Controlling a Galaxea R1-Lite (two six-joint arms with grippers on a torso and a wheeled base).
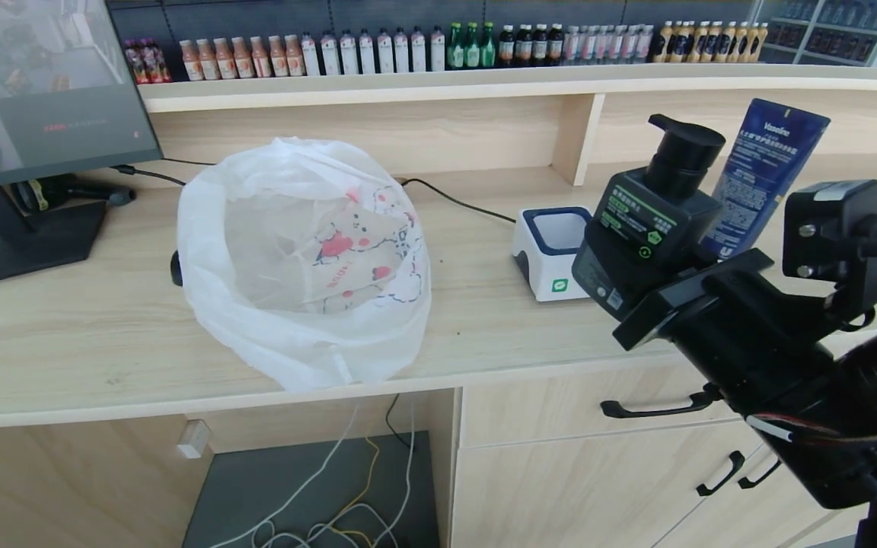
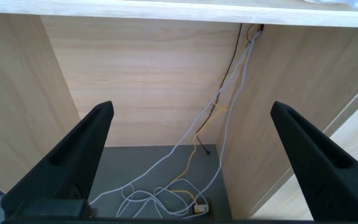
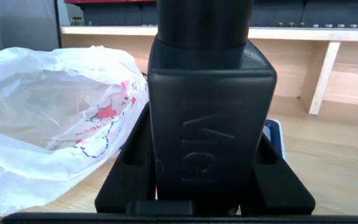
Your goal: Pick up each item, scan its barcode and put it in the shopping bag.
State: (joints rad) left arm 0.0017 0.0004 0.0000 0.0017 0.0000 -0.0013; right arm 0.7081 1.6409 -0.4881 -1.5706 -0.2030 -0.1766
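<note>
My right gripper (image 1: 648,285) is shut on a black pump bottle (image 1: 648,221), held tilted above the counter just right of the white barcode scanner (image 1: 549,251). In the right wrist view the black pump bottle (image 3: 211,118) sits squeezed between the fingers (image 3: 126,174). The white shopping bag (image 1: 301,259) with a cartoon print stands open on the counter to the left; the bag (image 3: 55,124) is also seen beyond the bottle. My left gripper (image 2: 191,162) hangs open below the counter, facing the cable-filled recess.
A blue tube (image 1: 762,175) stands behind the bottle at the right. A monitor (image 1: 35,84) and a handheld scanner (image 1: 65,192) occupy the counter's left end. Drinks line the back shelf (image 1: 438,76). Drawers with black handles (image 1: 659,407) are beneath the counter. Loose cables (image 2: 185,186) lie on the floor.
</note>
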